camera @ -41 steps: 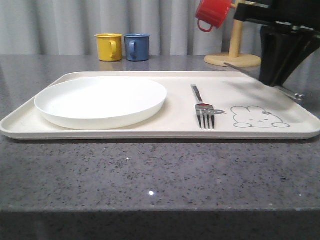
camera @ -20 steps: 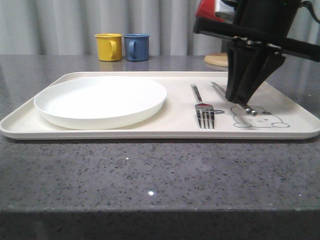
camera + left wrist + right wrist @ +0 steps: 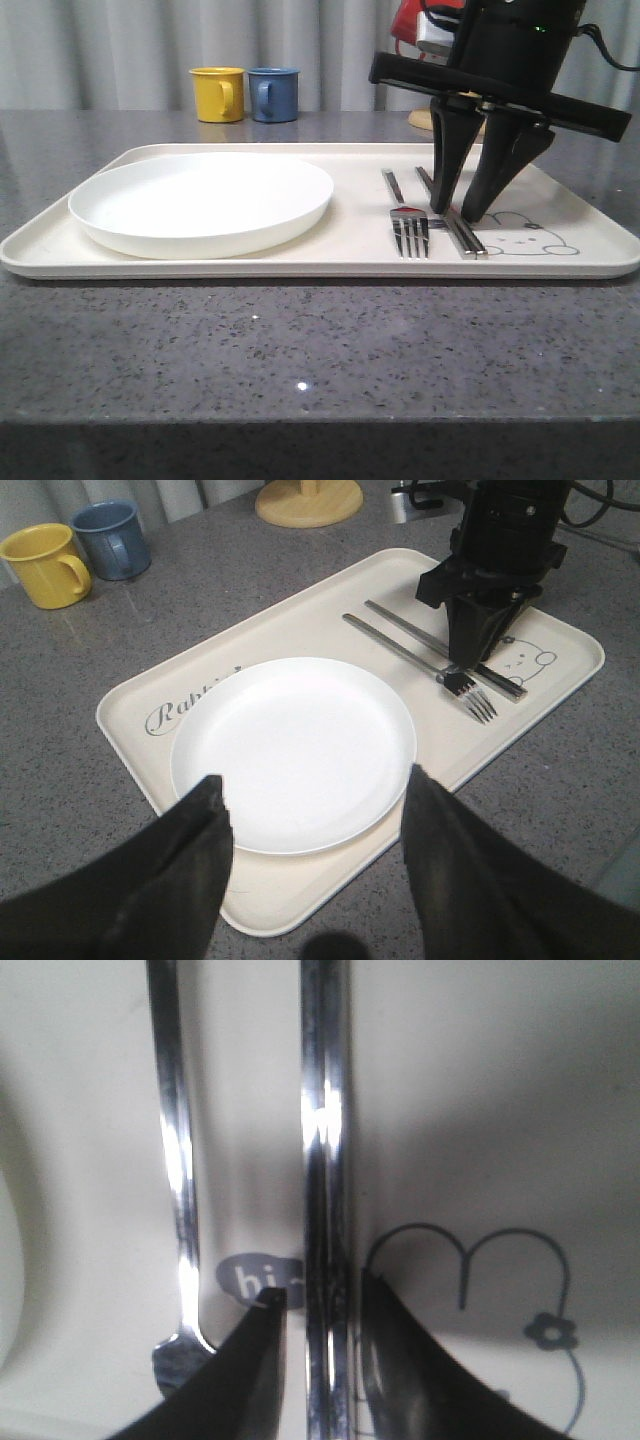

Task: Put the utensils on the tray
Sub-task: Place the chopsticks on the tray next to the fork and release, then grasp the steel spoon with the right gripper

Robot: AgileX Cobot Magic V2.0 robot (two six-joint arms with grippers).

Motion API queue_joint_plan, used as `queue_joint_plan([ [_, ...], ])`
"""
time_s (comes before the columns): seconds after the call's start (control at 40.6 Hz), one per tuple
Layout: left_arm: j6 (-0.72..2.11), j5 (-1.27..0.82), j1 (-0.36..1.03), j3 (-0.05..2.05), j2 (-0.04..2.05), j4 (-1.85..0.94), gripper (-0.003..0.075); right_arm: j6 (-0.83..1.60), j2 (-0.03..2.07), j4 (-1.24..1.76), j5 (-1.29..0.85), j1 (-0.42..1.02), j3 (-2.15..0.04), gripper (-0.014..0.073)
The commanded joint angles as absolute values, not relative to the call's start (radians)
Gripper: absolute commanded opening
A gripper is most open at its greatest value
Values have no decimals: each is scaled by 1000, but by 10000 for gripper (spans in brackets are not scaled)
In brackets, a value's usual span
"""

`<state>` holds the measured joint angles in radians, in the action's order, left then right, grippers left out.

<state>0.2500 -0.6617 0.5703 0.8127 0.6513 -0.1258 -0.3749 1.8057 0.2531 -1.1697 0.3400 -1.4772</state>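
The cream tray (image 3: 300, 262) with its rabbit drawing lies on the grey counter. A silver fork (image 3: 408, 225) rests on it, tines toward the front. Just to the fork's right lies a pair of flat chopsticks (image 3: 465, 238). My right gripper (image 3: 456, 213) stands over them, open, one finger on each side. In the right wrist view the chopsticks (image 3: 325, 1110) run between the fingertips of the right gripper (image 3: 320, 1290), with a gap on the side of the fork (image 3: 175, 1160). My left gripper (image 3: 315, 785) hangs open and empty above the tray's (image 3: 300, 900) near-left corner. No spoon is in view.
A round white plate (image 3: 200, 200) takes up the tray's left half. A yellow mug (image 3: 218, 93) and a blue mug (image 3: 273, 93) stand at the back. A red mug (image 3: 405, 20) hangs on a wooden stand (image 3: 425, 120) behind my right arm.
My right gripper has carried the chopsticks left, down onto the tray beside the fork. Its fingers have spread and the chopsticks now lie flat.
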Motion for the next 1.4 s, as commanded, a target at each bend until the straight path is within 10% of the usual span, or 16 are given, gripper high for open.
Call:
queue_joint_plan([
  [0.0,241,-585,578,840,650,-141,365,-314,1720,255,-1173,338,-1504,239],
  [0.517,241,-585,578,840,650,-141,365,-160,1457,-122,-1296,154,-1497,234],
  [0.887,241,-585,578,840,650,-141,365,29,1511,-98,-1313,-172,-1493,234],
  [1.38,241,-585,578,840,650,-141,365,107,1674,-128,-1303,-201,-1493,234],
])
